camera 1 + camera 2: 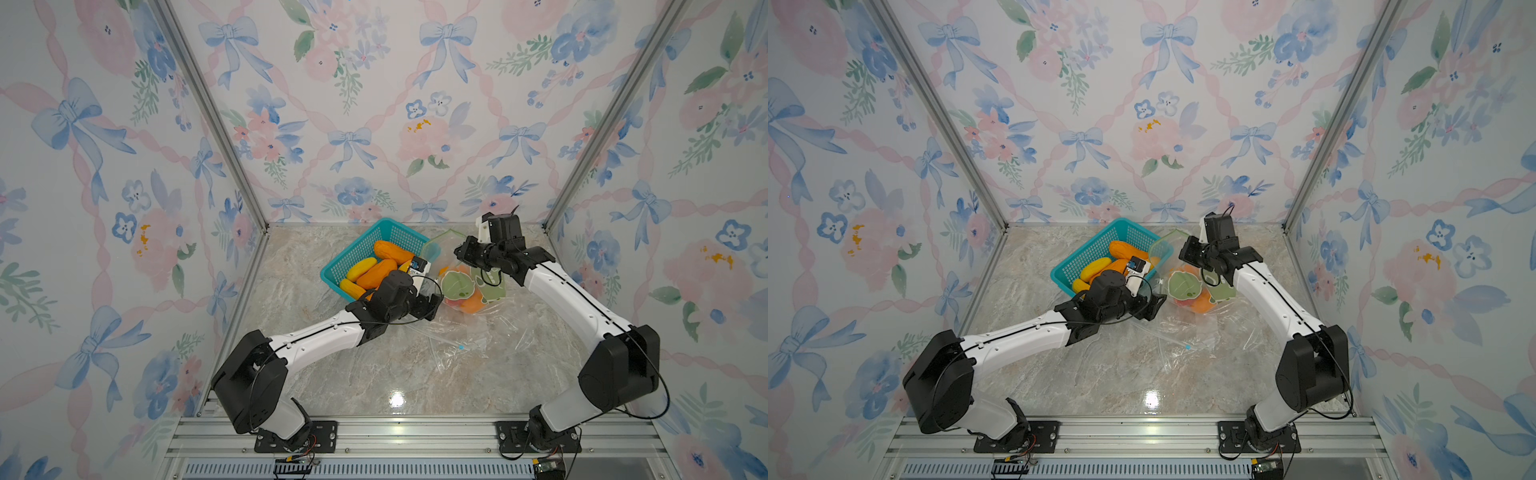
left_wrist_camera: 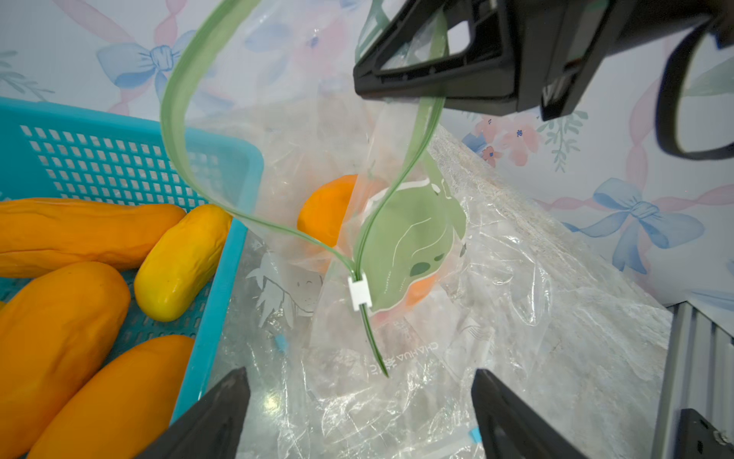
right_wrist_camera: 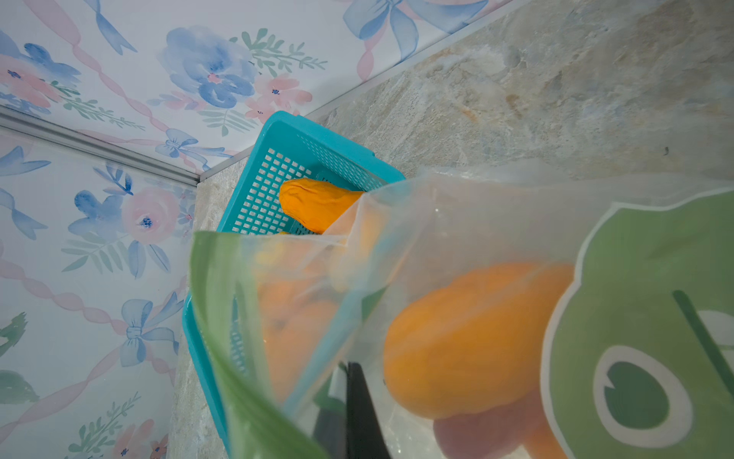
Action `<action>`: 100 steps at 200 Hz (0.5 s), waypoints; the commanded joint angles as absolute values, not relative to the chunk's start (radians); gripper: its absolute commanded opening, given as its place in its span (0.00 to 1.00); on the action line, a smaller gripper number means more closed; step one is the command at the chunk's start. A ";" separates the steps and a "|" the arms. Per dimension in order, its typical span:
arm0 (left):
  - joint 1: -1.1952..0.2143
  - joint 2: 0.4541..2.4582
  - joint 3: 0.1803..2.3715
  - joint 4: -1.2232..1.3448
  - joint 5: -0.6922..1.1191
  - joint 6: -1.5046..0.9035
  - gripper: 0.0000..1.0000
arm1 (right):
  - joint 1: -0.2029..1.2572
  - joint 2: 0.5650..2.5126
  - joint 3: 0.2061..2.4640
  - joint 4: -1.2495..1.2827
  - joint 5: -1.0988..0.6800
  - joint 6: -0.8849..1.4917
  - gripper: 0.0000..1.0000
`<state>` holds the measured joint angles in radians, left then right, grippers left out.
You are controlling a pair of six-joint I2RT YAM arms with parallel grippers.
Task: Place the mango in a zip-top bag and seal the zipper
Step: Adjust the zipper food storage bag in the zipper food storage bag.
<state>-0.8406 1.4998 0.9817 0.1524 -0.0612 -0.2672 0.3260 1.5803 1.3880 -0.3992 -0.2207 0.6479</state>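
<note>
The mango (image 2: 325, 210) sits inside the zip-top bag (image 2: 278, 159), low in its belly. The bag hangs upright just beside the teal basket (image 1: 353, 249). Only part of the fruit shows. The left wrist view catches an orange curve through the gaping mouth, and a green leaf print on the bag wall covers the rest. The right wrist view shows more of it through the plastic (image 3: 468, 341), with a pinkish shape below it that is too blurred to name. In both top views the fruit is only an orange patch behind the print.

The zipper is unsealed, its green tracks spread in a loop. They meet at the white slider (image 2: 359, 293), which only the left wrist view shows clearly.

The right end effector (image 1: 460, 252) is pressed together on the bag's green rim and holds it up. In its own wrist view only a dark sliver of finger shows behind the film.

The left end effector (image 2: 357, 417) is spread wide and empty, near the slider without touching it. The frame edge cuts off its fingers.

More mangoes (image 1: 376, 272) lie in the basket, partly hidden by the left arm. Crumpled clear bags (image 1: 478, 340) lie on the marbled surface (image 1: 374, 374).
</note>
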 commanded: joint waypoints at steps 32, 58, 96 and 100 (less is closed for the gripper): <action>-0.921 1.535 0.960 0.273 -0.294 -0.135 0.91 | 0.317 1.564 1.375 -0.364 -0.217 0.660 0.01; -0.932 1.544 0.917 0.371 -0.306 -0.150 0.90 | 0.315 1.559 1.373 -0.364 -0.216 0.658 0.00; -0.958 1.563 0.877 0.474 -0.324 -0.160 0.90 | 0.315 1.557 1.373 -0.368 -0.215 0.654 0.00; -0.959 1.563 0.867 0.490 -0.318 -0.165 0.90 | 0.315 1.558 1.372 -0.368 -0.215 0.655 0.00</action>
<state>-0.9451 1.5478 0.9100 0.3725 -0.3000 -0.1665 0.3260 1.5803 1.3815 -0.3904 -0.2207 0.6514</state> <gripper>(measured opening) 0.900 0.048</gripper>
